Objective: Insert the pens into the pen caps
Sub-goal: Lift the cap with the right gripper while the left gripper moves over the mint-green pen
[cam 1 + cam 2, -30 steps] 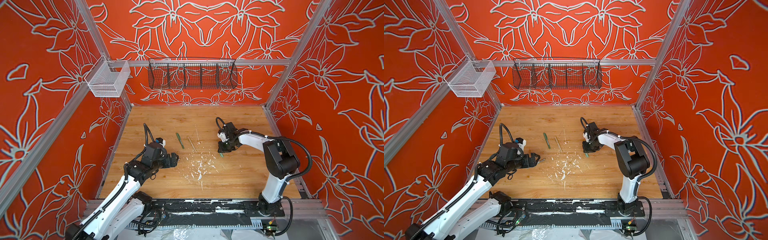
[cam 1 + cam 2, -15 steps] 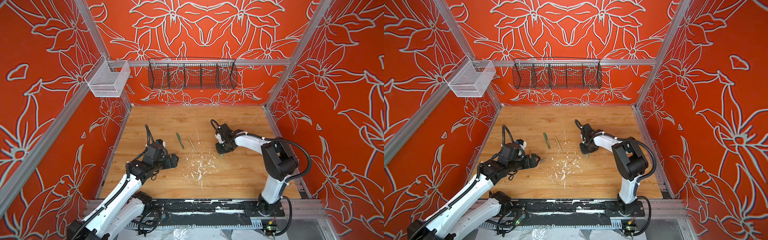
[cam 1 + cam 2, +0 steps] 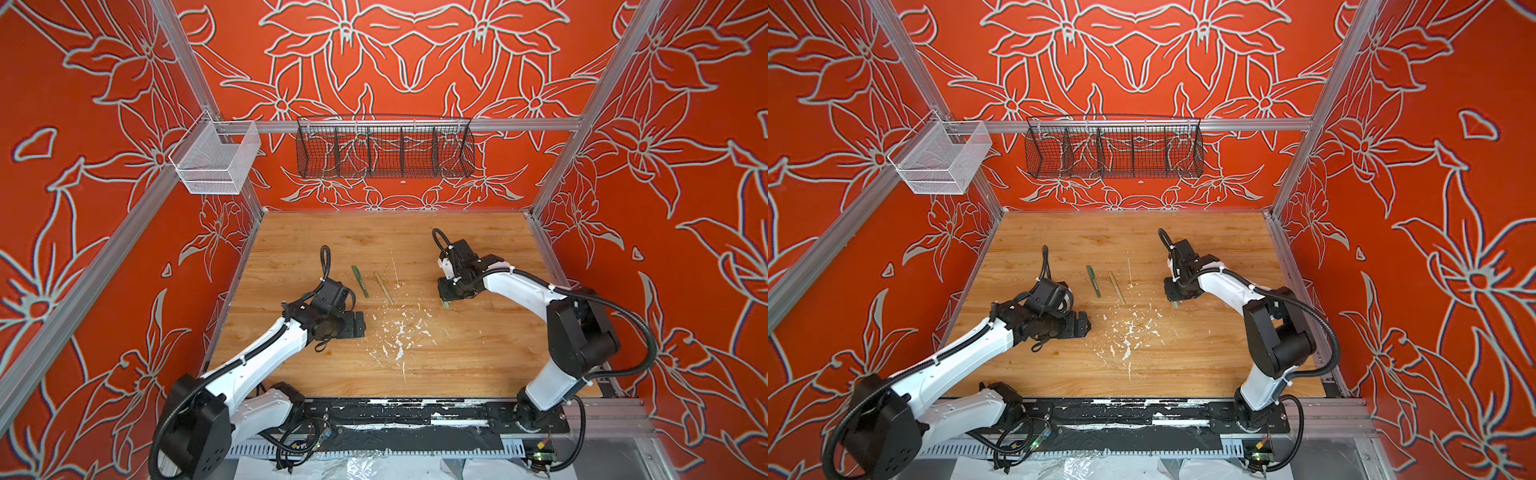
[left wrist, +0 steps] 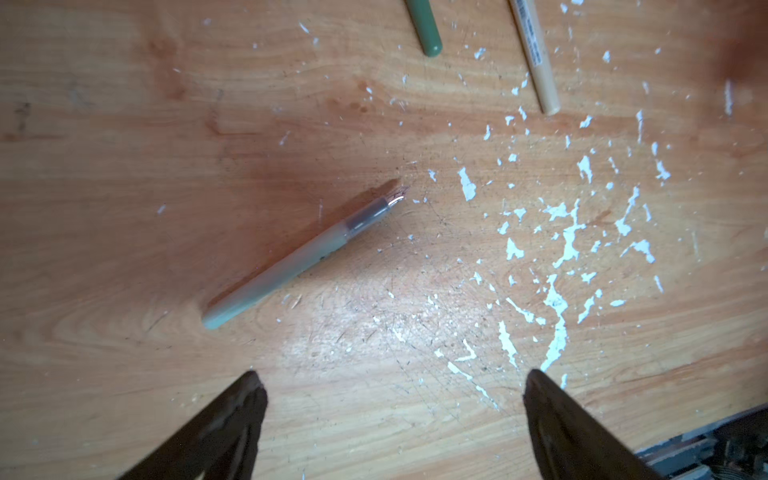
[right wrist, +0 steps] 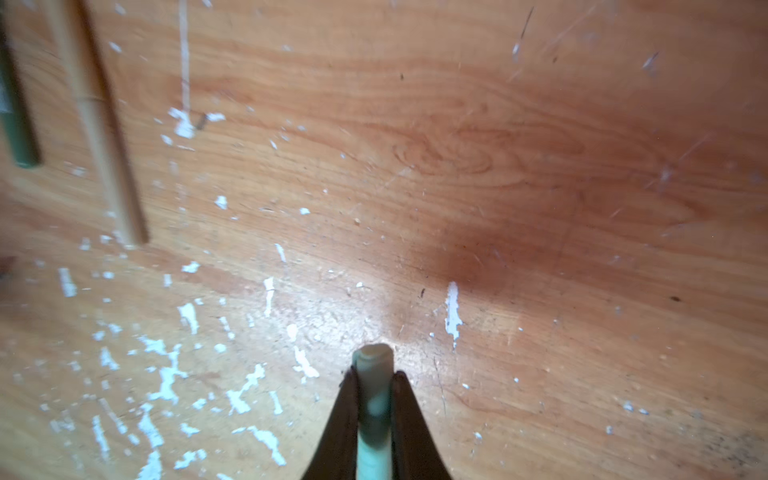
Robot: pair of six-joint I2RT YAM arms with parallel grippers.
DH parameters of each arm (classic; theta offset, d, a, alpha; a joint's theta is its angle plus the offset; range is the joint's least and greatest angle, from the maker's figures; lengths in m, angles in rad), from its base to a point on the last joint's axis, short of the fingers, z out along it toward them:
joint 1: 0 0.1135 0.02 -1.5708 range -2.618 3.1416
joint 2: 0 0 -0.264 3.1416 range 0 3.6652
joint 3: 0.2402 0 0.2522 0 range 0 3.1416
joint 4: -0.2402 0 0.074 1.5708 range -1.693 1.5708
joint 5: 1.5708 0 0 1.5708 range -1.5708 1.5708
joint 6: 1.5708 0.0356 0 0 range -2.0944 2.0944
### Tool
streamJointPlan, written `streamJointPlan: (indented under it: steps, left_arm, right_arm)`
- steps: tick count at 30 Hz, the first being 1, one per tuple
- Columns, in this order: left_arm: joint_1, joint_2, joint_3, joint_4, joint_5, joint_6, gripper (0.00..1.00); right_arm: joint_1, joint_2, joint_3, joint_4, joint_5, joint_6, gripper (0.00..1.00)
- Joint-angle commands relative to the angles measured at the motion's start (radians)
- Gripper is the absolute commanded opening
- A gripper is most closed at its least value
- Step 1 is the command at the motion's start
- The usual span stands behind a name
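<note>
My right gripper (image 5: 372, 374) pinches the pale green pen cap (image 5: 372, 360), whose end pokes out past my fingertips. My left gripper (image 4: 390, 378) hangs wide open over the pale green pen (image 4: 299, 257), which lies flat on the bench (image 3: 478, 353) with its tip bare. The dark green pen (image 3: 360, 281) and the tan pen (image 3: 383, 287) lie side by side nearby.

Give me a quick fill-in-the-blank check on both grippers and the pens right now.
1. The right gripper is shut on a pale green ___.
2. The left gripper is ___ and holds nothing.
3. The dark green pen, tan pen and pale green pen all lie on the ___.
Missing words: cap; open; table.
</note>
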Motion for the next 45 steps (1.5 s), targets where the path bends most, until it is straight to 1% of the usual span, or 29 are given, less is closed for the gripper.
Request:
streamJointPlan:
  steps: [1, 4, 6, 9, 11, 15, 19, 23, 25, 30, 35, 39, 41, 42, 43, 45]
  left_arm:
    - [-0.004, 0.037, 0.032, -0.028, -0.007, 0.033, 0.97]
    - [-0.004, 0.067, 0.043, -0.025, -0.013, 0.057, 0.97]
    - [-0.004, 0.109, 0.064, -0.042, -0.037, 0.081, 0.97]
    - [-0.003, 0.184, 0.11, -0.073, -0.088, 0.113, 0.97]
    - [0.0, 0.218, 0.128, -0.072, -0.087, 0.125, 0.97]
    - [0.018, 0.24, 0.115, -0.062, -0.04, 0.11, 0.97]
    - [0.066, 0.2, 0.055, -0.008, 0.018, 0.075, 0.97]
    - [0.108, 0.166, 0.028, 0.001, -0.007, 0.076, 0.97]
    - [0.117, 0.182, 0.021, 0.023, 0.009, 0.084, 0.97]
    - [0.121, 0.272, 0.03, 0.068, 0.088, 0.099, 0.97]
    - [0.12, 0.304, 0.04, 0.061, 0.114, 0.106, 0.97]
    - [0.12, 0.285, 0.01, 0.07, 0.196, 0.07, 0.97]
    - [0.119, 0.247, -0.019, 0.103, 0.266, 0.049, 0.97]
    - [0.119, 0.229, -0.025, 0.103, 0.281, 0.046, 0.97]
    - [0.119, 0.206, -0.021, 0.085, 0.268, 0.045, 0.97]
    - [0.119, 0.158, 0.01, 0.033, 0.181, 0.06, 0.97]
  right_arm:
    - [-0.006, -0.072, -0.03, 0.01, -0.032, 0.039, 0.05]
    - [-0.013, -0.138, -0.062, 0.044, -0.059, 0.059, 0.04]
    - [-0.017, -0.175, -0.086, 0.072, -0.095, 0.074, 0.03]
    - [-0.02, -0.207, -0.102, 0.088, -0.139, 0.092, 0.03]
    - [-0.02, -0.218, -0.108, 0.092, -0.155, 0.101, 0.03]
    - [-0.02, -0.253, -0.14, 0.102, -0.154, 0.118, 0.03]
    - [-0.02, -0.275, -0.167, 0.109, -0.152, 0.123, 0.03]
    - [-0.02, -0.288, -0.185, 0.113, -0.158, 0.125, 0.03]
    - [-0.02, -0.295, -0.194, 0.119, -0.155, 0.128, 0.03]
    - [-0.02, -0.3, -0.204, 0.125, -0.158, 0.132, 0.03]
    - [-0.02, -0.313, -0.216, 0.128, -0.157, 0.139, 0.03]
    - [-0.02, -0.317, -0.221, 0.131, -0.154, 0.14, 0.03]
    - [-0.02, -0.317, -0.227, 0.143, -0.156, 0.143, 0.03]
    - [-0.02, -0.315, -0.228, 0.148, -0.157, 0.145, 0.03]
    - [-0.02, -0.313, -0.23, 0.153, -0.159, 0.145, 0.03]
    - [-0.02, -0.309, -0.23, 0.158, -0.165, 0.145, 0.03]
